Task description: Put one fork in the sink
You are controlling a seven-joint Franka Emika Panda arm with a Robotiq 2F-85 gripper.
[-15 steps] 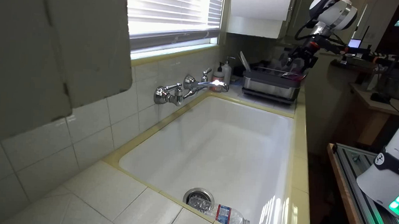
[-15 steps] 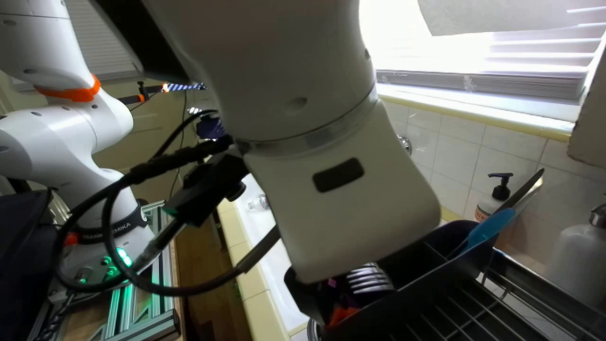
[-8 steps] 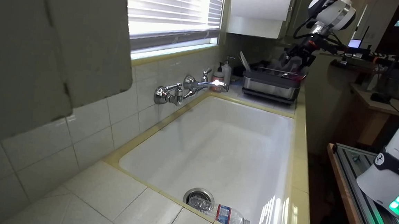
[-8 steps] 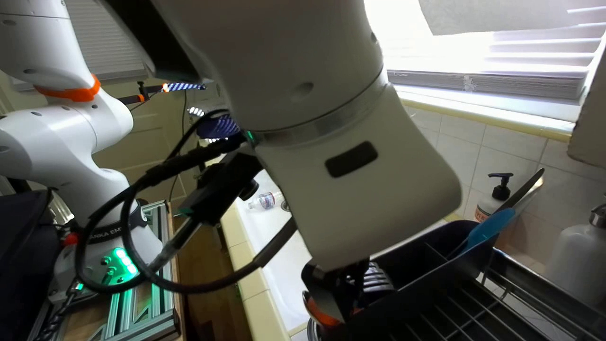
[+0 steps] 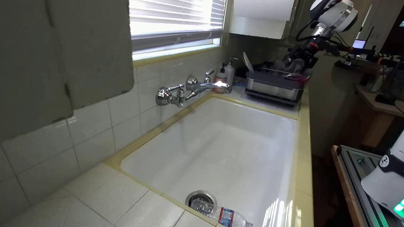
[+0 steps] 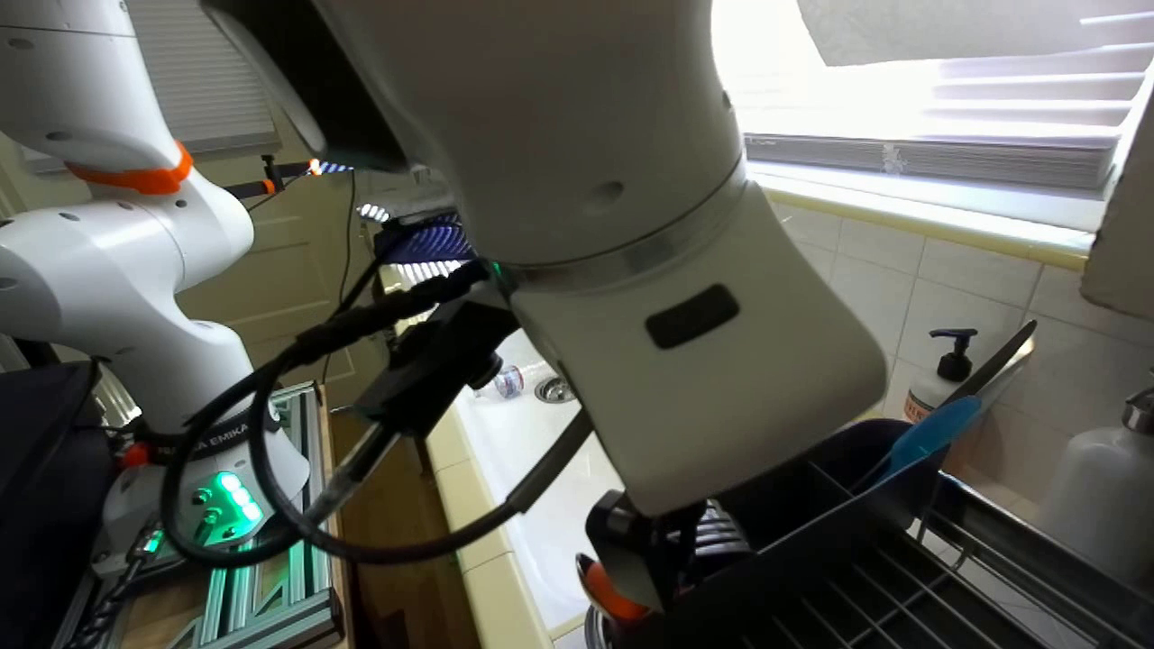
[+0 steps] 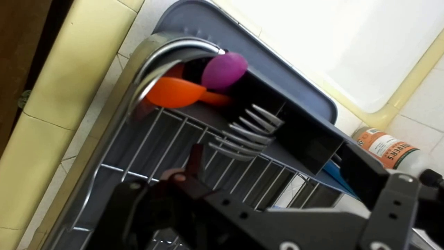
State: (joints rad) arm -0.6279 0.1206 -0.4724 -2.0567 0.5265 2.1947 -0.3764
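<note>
Sink [image 5: 242,147]: your drop spot, deep and wide, so aim needn't be fussy. Rack [image 5: 273,89] stands just past the sink's end, so your carry should be short. Caddy [image 6: 811,559] runs along the rack's sink side; its bays presumably keep things standing. Your gripper [image 7: 272,147] is tilted low over the caddy, fingers [image 7: 362,173] spread, nothing pinched; reads as lining up a grasp. Bottle [image 5: 226,217] lies in the sink, one end at the drain [image 5: 200,195]; I'd release away from it. Forks [image 7: 256,139], two at least, sit in the caddy heads up, handles hidden, so heads are what you can reach. Wrist view puts them in the gap; can't tell if your pads are deep enough. They're bunched, so you may catch two; you want one fork.
</note>
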